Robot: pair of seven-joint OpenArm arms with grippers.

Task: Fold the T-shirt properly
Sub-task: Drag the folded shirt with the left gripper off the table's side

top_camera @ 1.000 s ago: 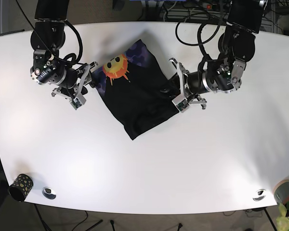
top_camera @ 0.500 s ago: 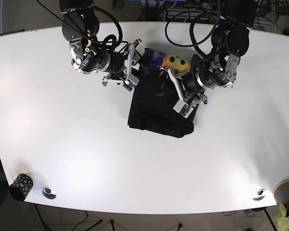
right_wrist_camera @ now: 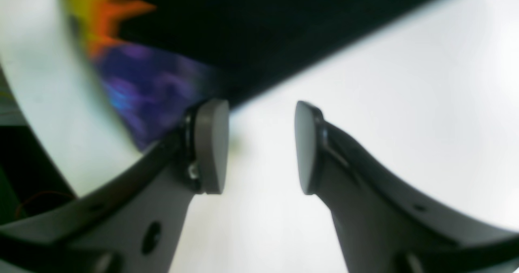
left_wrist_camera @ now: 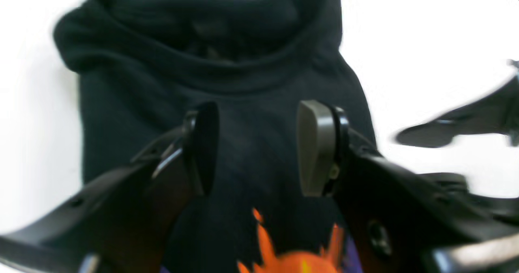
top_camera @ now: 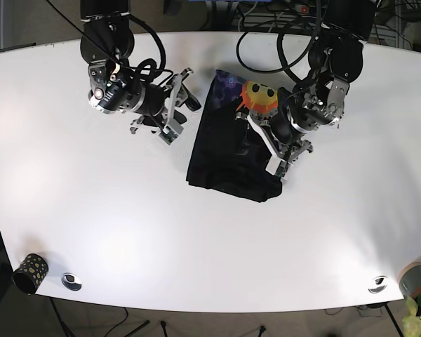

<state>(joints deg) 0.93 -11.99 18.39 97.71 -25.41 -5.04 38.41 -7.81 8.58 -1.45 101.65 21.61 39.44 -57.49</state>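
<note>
One T-shirt (top_camera: 228, 151), two spread end effectors (left_wrist_camera: 259, 147) (right_wrist_camera: 261, 145).

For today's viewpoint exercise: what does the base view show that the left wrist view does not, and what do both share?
Only the base view shows the whole white table, both arms, the right gripper open off the cloth, and a spotted cup at the table's corner. Only the left wrist view shows the left gripper up close, its fingers spread apart over black fabric, and bunched folds at the far end. Both share the black T-shirt and its orange sun print.
</note>
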